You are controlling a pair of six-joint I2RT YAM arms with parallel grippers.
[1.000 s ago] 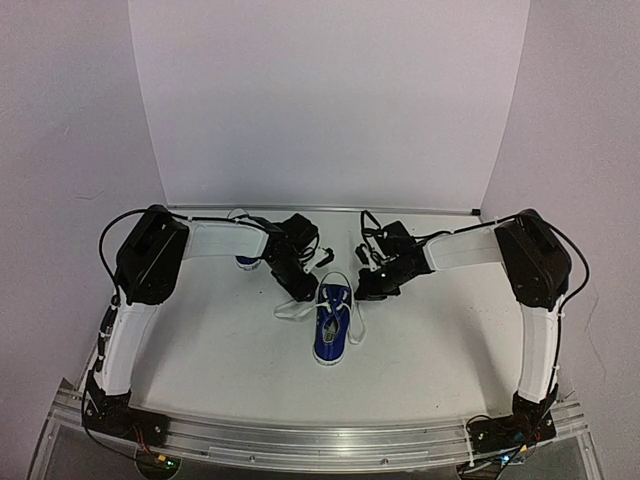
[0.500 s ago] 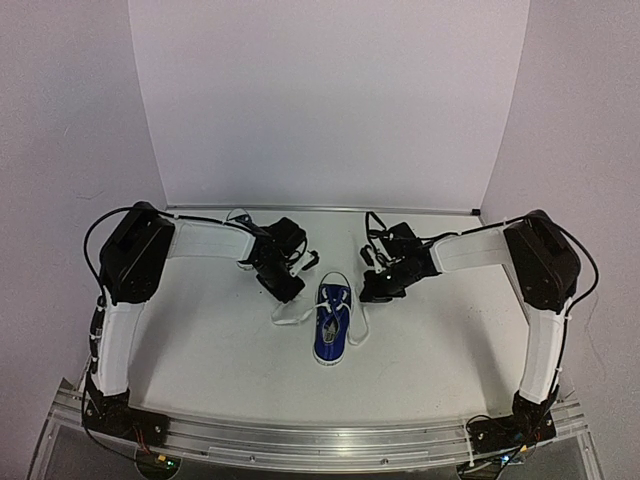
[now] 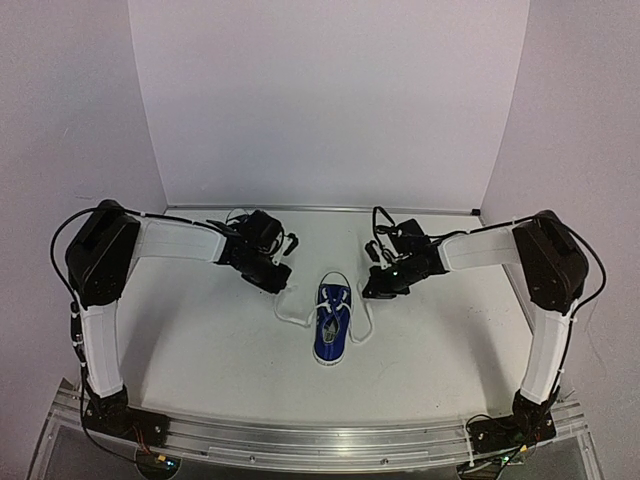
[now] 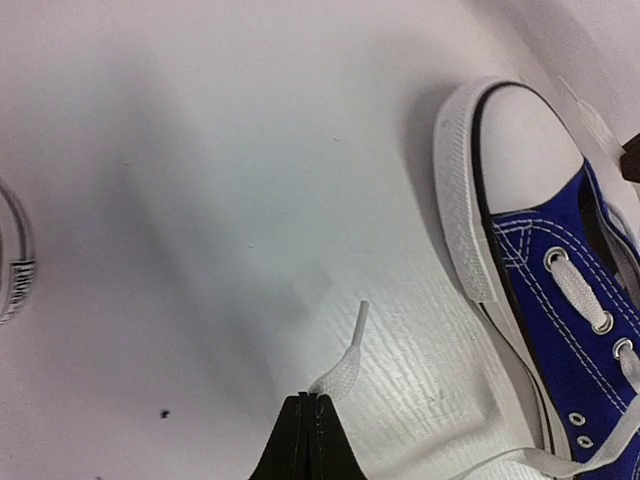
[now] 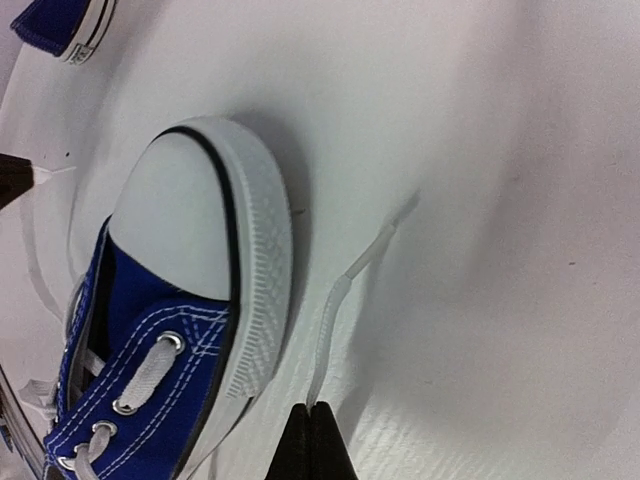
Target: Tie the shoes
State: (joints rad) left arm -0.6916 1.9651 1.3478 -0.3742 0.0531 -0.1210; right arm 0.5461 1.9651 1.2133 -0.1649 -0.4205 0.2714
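Observation:
One blue sneaker (image 3: 333, 322) with a white toe cap lies at the table's middle, its white laces loose on both sides. My left gripper (image 3: 279, 283) is just left of its far end, shut on the end of the left lace (image 4: 338, 372). The shoe shows at the right of the left wrist view (image 4: 545, 280). My right gripper (image 3: 371, 290) is just right of the shoe, shut on the right lace (image 5: 334, 310) near its tip. The toe cap shows in the right wrist view (image 5: 175, 215). A part of the second sneaker (image 5: 58, 25) shows in that view's top left corner.
White walls close the table at the back and sides. The second sneaker (image 3: 238, 214) lies behind the left arm near the back wall. Both forearms reach across the table's far half. A round dark-rimmed thing (image 4: 10, 255) sits at the left wrist view's left edge.
Both grippers have moved outward from the shoe, each holding its lace end. The left arm swung further left and back; the right shifted slightly right.

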